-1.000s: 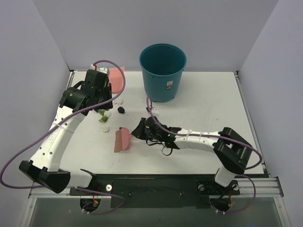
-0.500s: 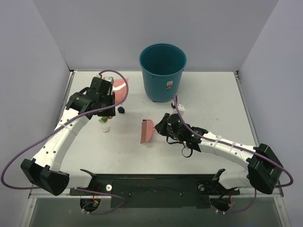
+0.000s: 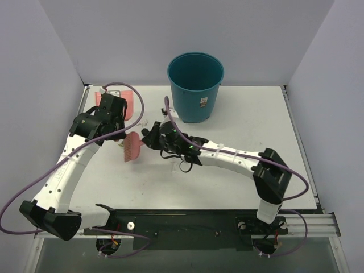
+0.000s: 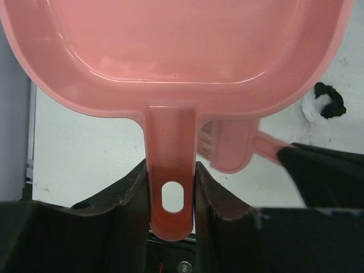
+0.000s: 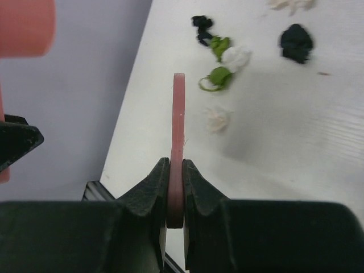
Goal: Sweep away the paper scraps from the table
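Two grey walls (image 3: 34, 85) flank the white table (image 3: 250, 131); left fingers (image 4: 133, 193) clamp dustpan (image 4: 170, 57), right fingers (image 5: 148, 193) brush (image 5: 178, 125).

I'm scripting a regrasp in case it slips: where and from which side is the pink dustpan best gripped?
Grip the dustpan by its flat, narrow handle, coming from the tail end with the hang hole, opposite the wide tray. The handle's parallel edges fit between the jaws, as the left gripper holds it now.

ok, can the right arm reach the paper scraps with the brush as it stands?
Probably yes: the right tool grips the brush, and only bare table lies between it and the paper scraps.
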Robot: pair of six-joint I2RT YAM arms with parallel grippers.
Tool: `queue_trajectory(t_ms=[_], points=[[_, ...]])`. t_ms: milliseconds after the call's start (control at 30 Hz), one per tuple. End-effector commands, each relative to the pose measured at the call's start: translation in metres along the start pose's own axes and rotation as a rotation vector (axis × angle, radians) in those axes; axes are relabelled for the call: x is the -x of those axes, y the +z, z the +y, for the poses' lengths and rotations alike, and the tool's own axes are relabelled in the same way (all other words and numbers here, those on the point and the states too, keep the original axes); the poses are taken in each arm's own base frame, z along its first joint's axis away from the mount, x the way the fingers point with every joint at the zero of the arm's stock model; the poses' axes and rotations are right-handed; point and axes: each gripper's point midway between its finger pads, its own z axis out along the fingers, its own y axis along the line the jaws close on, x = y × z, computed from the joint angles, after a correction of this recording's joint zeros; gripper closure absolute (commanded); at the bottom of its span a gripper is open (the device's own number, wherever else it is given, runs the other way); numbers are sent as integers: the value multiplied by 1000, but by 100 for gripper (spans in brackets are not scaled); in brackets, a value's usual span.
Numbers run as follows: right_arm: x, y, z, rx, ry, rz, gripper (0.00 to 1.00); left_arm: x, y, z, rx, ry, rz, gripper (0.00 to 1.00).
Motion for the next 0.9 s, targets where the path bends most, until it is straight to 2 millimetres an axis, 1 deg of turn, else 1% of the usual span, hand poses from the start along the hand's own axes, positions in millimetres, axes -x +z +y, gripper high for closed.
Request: queue_trajectory(t_ms=[0,33,67,133,167,200,233,300,333,367,400,433,467,500,533,567,600,633,667,700,733,767,867], points=[[-10,36,65,169,48,18,100,34,-22,35,99,-57,-117,100],[-13,43,69,175,55,21,100,36,-22,36,97,-67,-119,100],[-16,55,72,175,57,21,100,37,-22,38,91,-76,-117,100],[-26,76,66,159,79,32,100,38,-21,40,89,-85,-113,100],[-25,82,63,145,93,15,100,38,-20,41,87,-85,-114,100],[-30,90,55,126,98,14,100,37,-18,41,87,-88,-105,100],[-27,94,50,108,111,-8,100,36,-17,40,78,-88,-104,100],[-26,102,32,60,138,-34,100,31,-13,38,72,-86,-91,100],[-26,103,16,25,146,-45,100,29,-11,37,67,-86,-81,100],[-18,99,13,29,170,-71,100,25,-9,36,62,-84,-75,100],[-24,97,-5,-10,172,-71,100,23,-7,34,54,-83,-65,100],[-18,90,-6,-13,176,-84,100,18,-4,34,52,-78,-52,100],[-26,86,-25,-53,170,-73,100,15,-3,32,40,-79,-45,100],[-31,76,-39,-79,168,-67,100,10,0,30,35,-76,-31,100],[-27,70,-42,-83,176,-83,100,7,1,27,18,-76,-21,100],[-33,57,-55,-105,176,-76,100,1,4,26,11,-72,-8,100],[-33,52,-62,-122,178,-85,100,-3,6,24,1,-68,5,100],[-36,41,-77,-148,178,-82,100,-6,9,21,-12,-66,10,100],[-37,36,-83,-158,188,-87,100,-8,11,16,-39,-63,20,100],[-38,24,-97,-180,188,-87,100,-13,12,13,-56,-65,32,100],[-39,18,-106,-196,194,-94,100,-15,14,6,-92,-67,40,100],[-38,6,-115,-209,195,-101,100,-22,16,-1,-126,-66,67,100],[-37,-19,-141,-261,189,-120,100,-34,23,-13,-177,-58,106,100]])
